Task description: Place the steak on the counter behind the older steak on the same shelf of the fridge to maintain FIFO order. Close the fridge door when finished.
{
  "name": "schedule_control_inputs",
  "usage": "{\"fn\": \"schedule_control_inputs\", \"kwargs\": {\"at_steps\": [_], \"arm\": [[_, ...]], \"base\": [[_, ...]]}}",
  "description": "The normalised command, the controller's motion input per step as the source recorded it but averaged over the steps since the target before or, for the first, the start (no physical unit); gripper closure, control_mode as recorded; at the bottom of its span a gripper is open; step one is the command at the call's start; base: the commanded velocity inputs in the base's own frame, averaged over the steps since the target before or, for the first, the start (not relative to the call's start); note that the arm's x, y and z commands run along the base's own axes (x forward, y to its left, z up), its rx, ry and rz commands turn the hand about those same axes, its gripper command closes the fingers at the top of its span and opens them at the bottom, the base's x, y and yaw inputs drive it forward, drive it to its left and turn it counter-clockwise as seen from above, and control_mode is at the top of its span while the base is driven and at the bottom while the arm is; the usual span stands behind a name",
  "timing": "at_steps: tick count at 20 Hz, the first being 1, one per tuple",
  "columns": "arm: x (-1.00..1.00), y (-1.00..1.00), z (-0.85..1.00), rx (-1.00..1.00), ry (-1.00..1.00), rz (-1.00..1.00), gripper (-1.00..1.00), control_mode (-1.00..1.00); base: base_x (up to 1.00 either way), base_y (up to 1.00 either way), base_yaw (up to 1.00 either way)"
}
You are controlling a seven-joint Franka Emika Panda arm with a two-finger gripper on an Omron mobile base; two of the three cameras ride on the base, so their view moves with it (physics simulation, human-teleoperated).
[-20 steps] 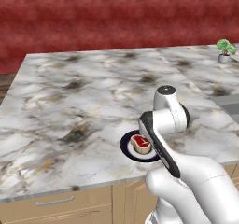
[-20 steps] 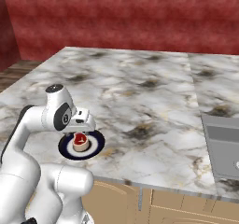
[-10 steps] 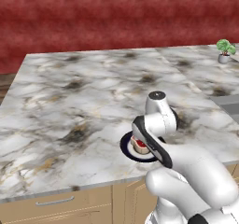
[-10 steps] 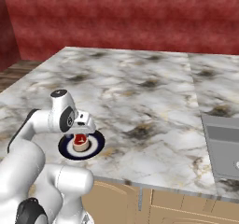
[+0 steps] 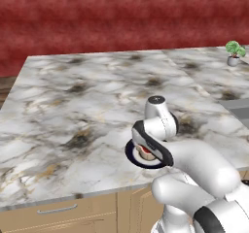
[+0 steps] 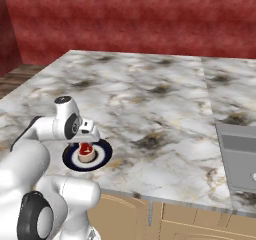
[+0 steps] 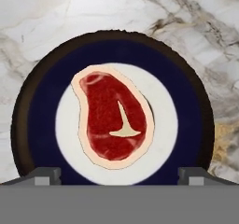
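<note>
The steak lies flat in the white centre of a round plate with a broad dark-blue rim, at the middle of the hand view. Its red top carries a pale T-shaped marbling streak, with a cream fat band around the edge. The plate stands on the marble bench, near the bench's front edge, lower centre of the left base view and lower left of the right base view.

The tool is directly above the plate, pointing down at it. Its two finger tips appear at the bottom of the hand view, set wide apart, one at each side of the plate's near rim. The steak sits between their lines and neither tip touches it. The tool is wide open and holds nothing.

In the right base view the steak shows just below the tool.

A small potted plant stands at the upper right of the left base view, well apart from the plate. A grey sink occupies the right edge of the right base view.
</note>
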Motion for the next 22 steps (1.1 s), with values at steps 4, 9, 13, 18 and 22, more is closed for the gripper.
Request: {"fn": "schedule_control_inputs", "kwargs": {"at_steps": [4, 9, 13, 18, 22], "arm": [[0.15, 0.02, -0.25, 0.00, 0.00, 0.01, -1.00, -1.00], [0.12, 0.03, -0.16, 0.00, 0.00, 0.01, -1.00, -1.00], [0.03, 0.01, -0.16, 0.00, 0.00, 0.01, -1.00, -1.00], [0.01, 0.00, -0.10, 0.01, -0.01, 0.01, -1.00, -1.00], [0.03, 0.00, -0.06, 0.02, -0.03, 0.01, -1.00, -1.00]], "base": [[0.00, 0.00, 0.00], [0.00, 0.00, 0.00], [0.00, 0.00, 0.00], [0.00, 0.00, 0.00], [0.00, 0.00, 0.00]]}}
